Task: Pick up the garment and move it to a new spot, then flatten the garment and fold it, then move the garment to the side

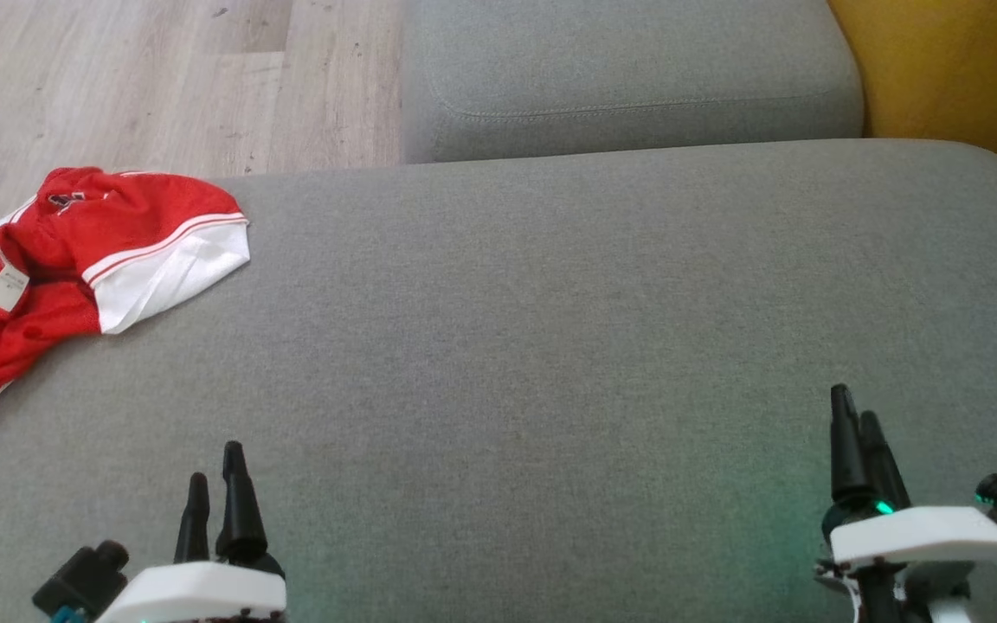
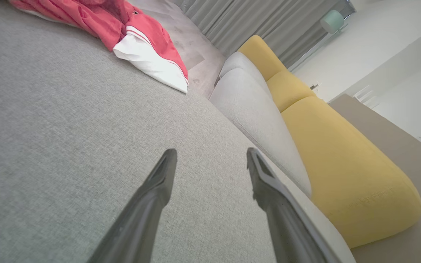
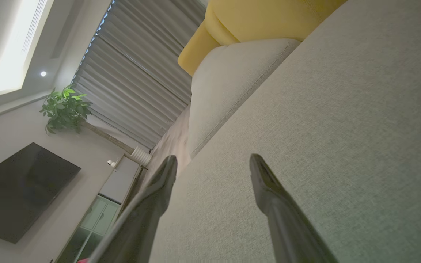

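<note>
The garment (image 1: 92, 251) is a crumpled heap of red cloth with a broad white panel, thin red and white stripes along one hem and a small white label sewn inside. It lies at the far left end of the sofa seat (image 1: 550, 329) in the head view, with part of it drooping over that left edge. The seat itself is a wide, flat cushion of coarse grey weave with softly rounded edges. Beyond it sits a second grey cushion (image 1: 628, 78) with a stitched seam, and next to that a plump yellow cushion (image 1: 966, 69) of smoother cloth. Pale wood-grain floor (image 1: 118, 78) shows past the garment.

The left gripper (image 1: 215, 463) is at the lower left, over the bare grey weave, with its two dark, tapered fingers spread wide apart and nothing between them (the left wrist view shows only seat fabric in the gap). The right gripper (image 1: 853, 405) is at the lower right, its fingers likewise spread wide and empty. Neither set of tips touches the seat. Both stand well apart from the garment, the left one being the nearer.
</note>
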Controlling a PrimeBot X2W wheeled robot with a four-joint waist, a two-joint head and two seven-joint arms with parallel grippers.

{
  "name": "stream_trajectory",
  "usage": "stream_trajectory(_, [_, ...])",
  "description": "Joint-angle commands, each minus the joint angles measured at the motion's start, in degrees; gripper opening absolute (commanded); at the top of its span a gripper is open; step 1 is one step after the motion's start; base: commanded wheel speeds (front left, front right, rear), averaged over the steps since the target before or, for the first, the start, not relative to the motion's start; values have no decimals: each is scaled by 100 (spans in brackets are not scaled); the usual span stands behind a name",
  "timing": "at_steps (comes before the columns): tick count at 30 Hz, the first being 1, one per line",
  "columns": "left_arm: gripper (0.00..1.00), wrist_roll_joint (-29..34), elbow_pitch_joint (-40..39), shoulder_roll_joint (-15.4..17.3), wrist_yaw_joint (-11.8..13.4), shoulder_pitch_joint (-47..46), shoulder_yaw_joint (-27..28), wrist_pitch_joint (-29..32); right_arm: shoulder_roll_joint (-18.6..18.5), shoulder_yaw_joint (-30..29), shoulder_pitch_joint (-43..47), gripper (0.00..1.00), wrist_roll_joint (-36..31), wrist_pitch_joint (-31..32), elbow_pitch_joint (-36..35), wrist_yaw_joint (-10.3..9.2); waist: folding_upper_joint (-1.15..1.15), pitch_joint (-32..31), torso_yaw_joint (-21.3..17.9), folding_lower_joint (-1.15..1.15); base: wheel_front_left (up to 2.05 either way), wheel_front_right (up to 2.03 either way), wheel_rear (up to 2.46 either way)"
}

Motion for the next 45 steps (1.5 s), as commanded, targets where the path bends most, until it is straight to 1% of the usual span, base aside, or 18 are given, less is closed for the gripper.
stream_trajectory(1, [100,209,-189,30,25,-123,31,-80,-35,106,-117,100,-199,-92,-198,24,0,-1,7,0,0,0,0])
stream_trajectory(15, [100,1143,-55,32,113,-65,-100,-317,-39,307,-91,100,-1259,-329,-149,29,0,-7,59,0,0,0,0])
stream_trajectory(26, [100,1889,-41,34,199,-19,-187,-504,-43,353,-74,100,-2094,-514,-42,33,0,-14,96,0,0,0,0])
stream_trajectory(45, [100,2910,203,50,353,48,-327,-726,-48,670,-65,100,-3314,-818,127,39,0,-46,167,0,0,0,0])
